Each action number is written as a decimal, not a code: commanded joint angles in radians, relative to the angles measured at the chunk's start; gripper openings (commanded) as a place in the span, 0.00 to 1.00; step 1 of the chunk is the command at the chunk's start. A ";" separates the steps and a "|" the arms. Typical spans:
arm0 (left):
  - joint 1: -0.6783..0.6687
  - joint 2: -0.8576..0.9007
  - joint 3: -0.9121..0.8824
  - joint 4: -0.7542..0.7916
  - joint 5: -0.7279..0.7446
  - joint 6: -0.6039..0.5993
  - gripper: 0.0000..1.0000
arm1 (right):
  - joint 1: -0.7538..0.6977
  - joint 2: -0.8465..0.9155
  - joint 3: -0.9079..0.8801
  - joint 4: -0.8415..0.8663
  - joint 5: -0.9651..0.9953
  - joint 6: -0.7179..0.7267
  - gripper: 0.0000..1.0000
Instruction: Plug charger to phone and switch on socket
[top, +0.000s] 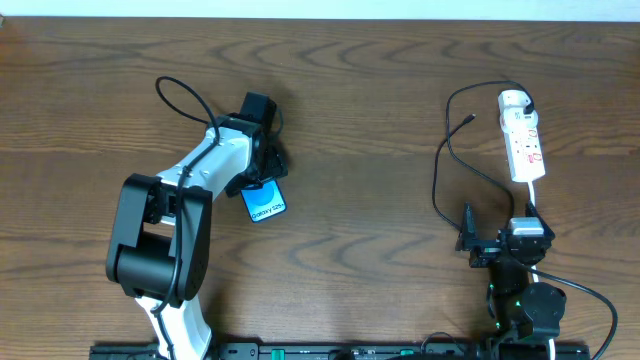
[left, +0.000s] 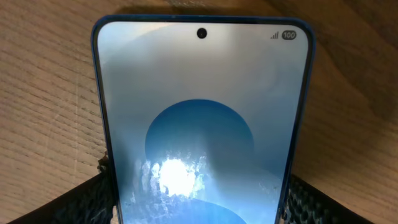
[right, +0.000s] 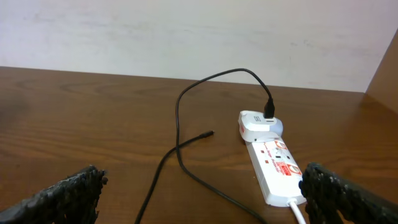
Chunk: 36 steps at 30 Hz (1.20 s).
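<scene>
Blue-screened slim phone (left: 202, 112) lies lengthwise between my left claw's (left: 200, 193) jaws, gripped or not I cannot tell; free plug (right: 208, 132) of the thin black charger cable (right: 178, 124) lies ahead of my right claw (right: 202, 199), spread wide and empty.

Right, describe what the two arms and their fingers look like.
The left arm is a white tube between bulky black joint housings, with a thin black cable looping off it. The right arm is mostly black, with a pale block near its wrist and green lights lower down. The left fingers and right fingers are black with a coarse, woven-looking texture.
</scene>
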 joint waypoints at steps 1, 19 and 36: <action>-0.018 0.034 0.003 0.001 0.037 -0.005 0.76 | -0.003 -0.006 -0.002 -0.004 0.008 -0.004 0.99; -0.018 -0.029 0.059 -0.143 0.061 -0.001 0.72 | -0.003 -0.006 -0.002 -0.004 0.008 -0.004 0.99; -0.013 -0.066 0.068 -0.153 0.668 -0.002 0.71 | -0.003 -0.006 -0.002 -0.004 0.008 -0.004 0.99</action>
